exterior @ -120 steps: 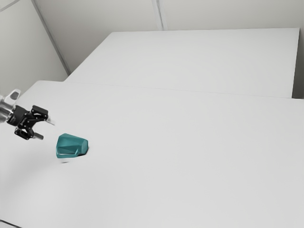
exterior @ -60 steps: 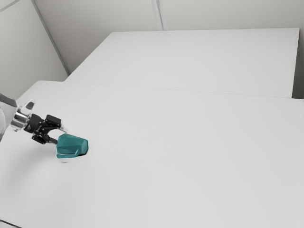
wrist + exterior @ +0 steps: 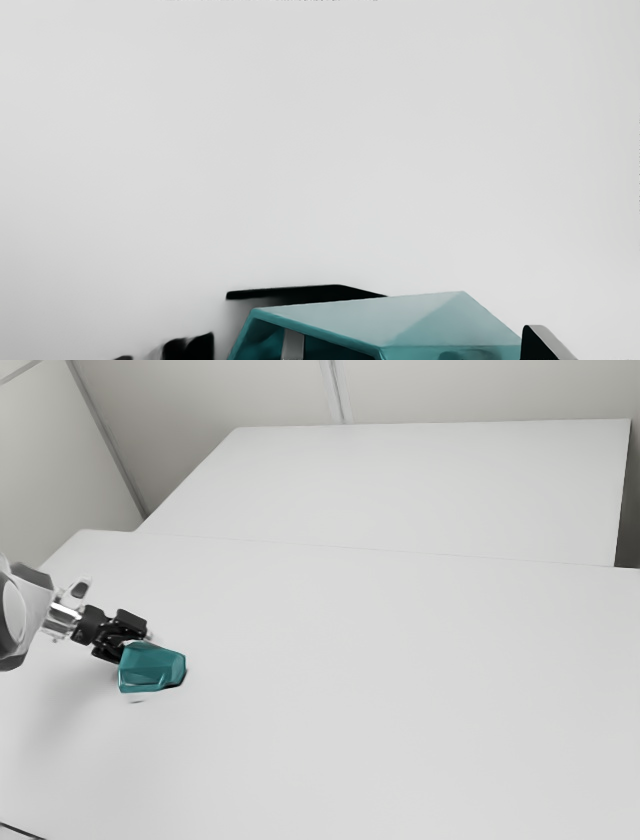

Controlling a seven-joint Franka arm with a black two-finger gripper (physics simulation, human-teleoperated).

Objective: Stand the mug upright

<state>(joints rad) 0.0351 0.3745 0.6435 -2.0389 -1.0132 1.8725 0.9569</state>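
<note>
The teal faceted mug [image 3: 155, 667] lies on its side on the white table, its wider end toward the exterior view's left. My gripper [image 3: 134, 639] is low at that wider end, partly hidden behind the mug. In the wrist view the mug [image 3: 410, 320] shows its open mouth and one pale facet. Around it my gripper [image 3: 369, 345] stands open, a dark finger on either side. A gap separates one finger from the mug, while the other appears right beside its wall; contact there is unclear.
The white table [image 3: 380, 680] stretches toward the exterior view's right. Behind it is another white surface [image 3: 420, 490]. A thin dark line [image 3: 20, 831] crosses the near left corner of the exterior view.
My gripper has moved down and toward the exterior view's right, from beyond the mug's wide end to right at it. The mug has not moved.
</note>
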